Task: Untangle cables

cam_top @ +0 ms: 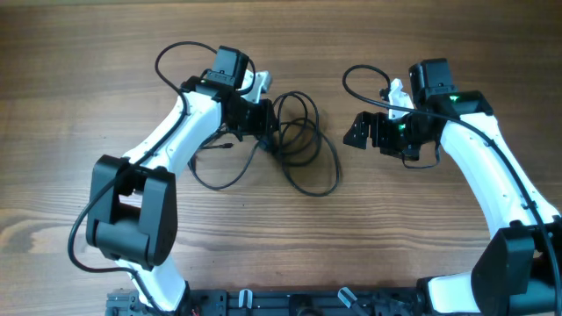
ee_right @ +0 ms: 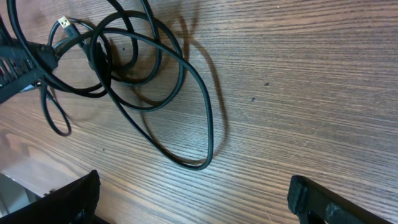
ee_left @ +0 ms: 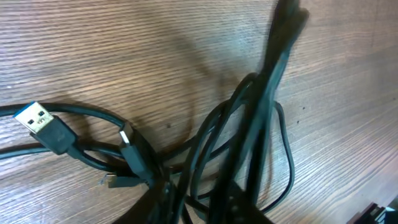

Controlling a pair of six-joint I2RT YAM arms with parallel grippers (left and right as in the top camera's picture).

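The cables [cam_top: 303, 145] are thin black cords lying in a tangle of loops at the table's middle. My left gripper [cam_top: 268, 123] is at the bundle's left side and looks shut on several strands. In the left wrist view the cables [ee_left: 249, 124] run up from between its fingers [ee_left: 211, 208], and a blue USB plug [ee_left: 37, 118] lies at the left. My right gripper [cam_top: 360, 132] is wide open and empty, to the right of the cables. In the right wrist view its fingers [ee_right: 193, 199] frame bare wood, with the cables [ee_right: 155, 81] ahead at upper left.
The wooden table [cam_top: 70, 132] fills the view. Thicker black arm wires [cam_top: 356, 79] loop above each wrist, one by the left arm [cam_top: 171, 57] and one by the right arm. A black rail [cam_top: 290, 303] runs along the front edge.
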